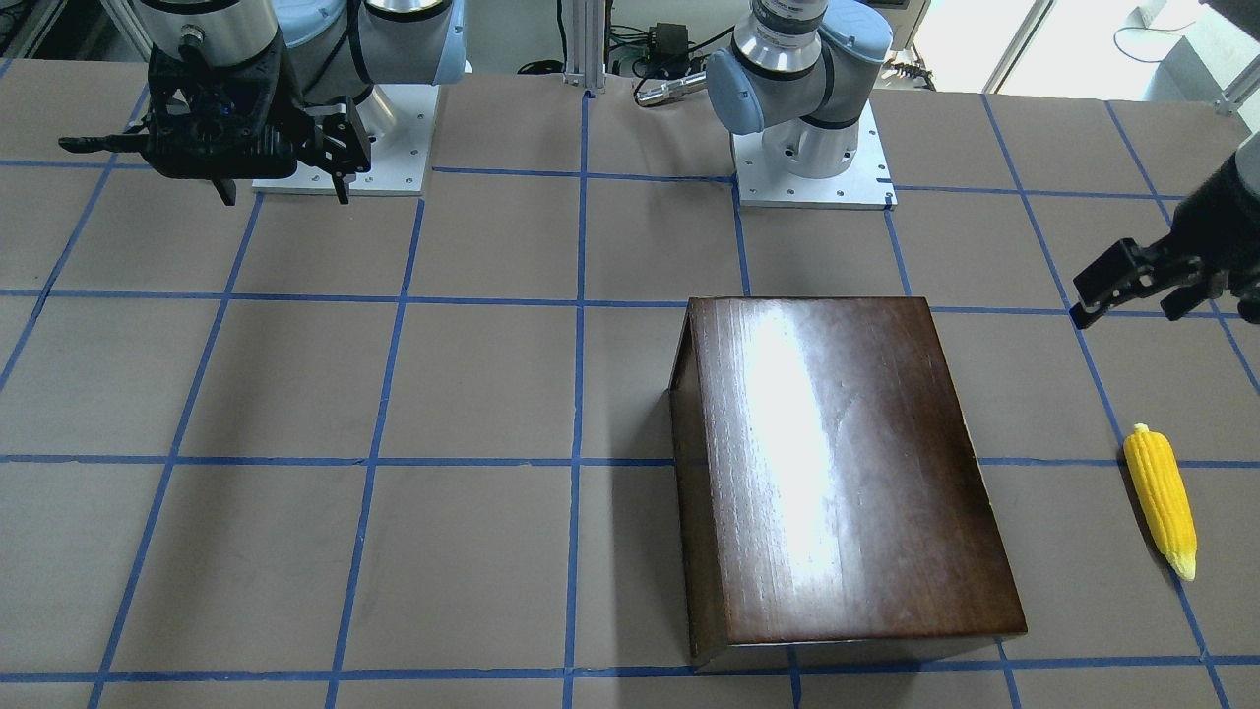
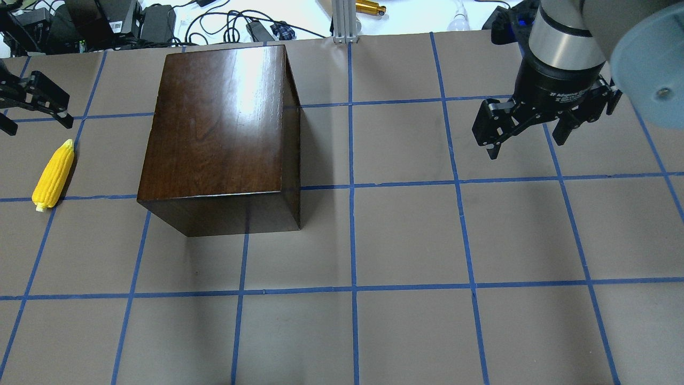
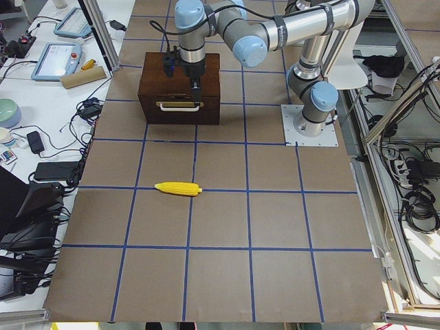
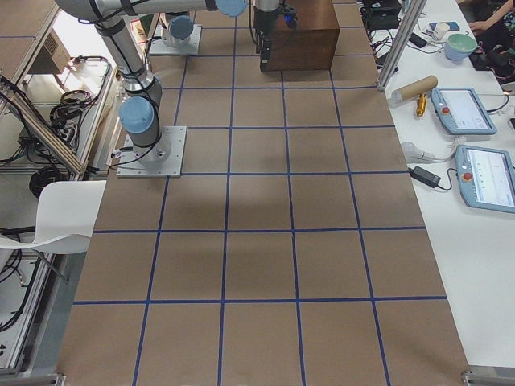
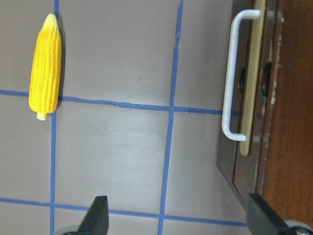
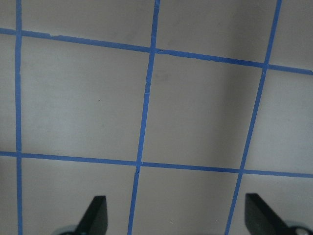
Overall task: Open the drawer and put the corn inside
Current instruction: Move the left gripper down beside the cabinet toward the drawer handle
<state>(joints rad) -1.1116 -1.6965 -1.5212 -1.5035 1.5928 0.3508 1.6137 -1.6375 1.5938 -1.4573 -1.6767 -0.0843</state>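
Corn [image 2: 53,174] lies near the left gripper [image 2: 37,125], clear of its wide-spread, empty jaws.

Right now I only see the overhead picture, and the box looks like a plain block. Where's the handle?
Observer: The handle is on the side of the box that faces the corn. The left wrist view shows it.
Operator: Is the drawer open?
Observer: The drawer looks shut. In the exterior left view nothing sticks out of that side.
Operator: Are the left fingers open? They're cut off at my picture's edge.
Observer: Yes. In the wrist view the left fingers are wide apart with nothing between them.
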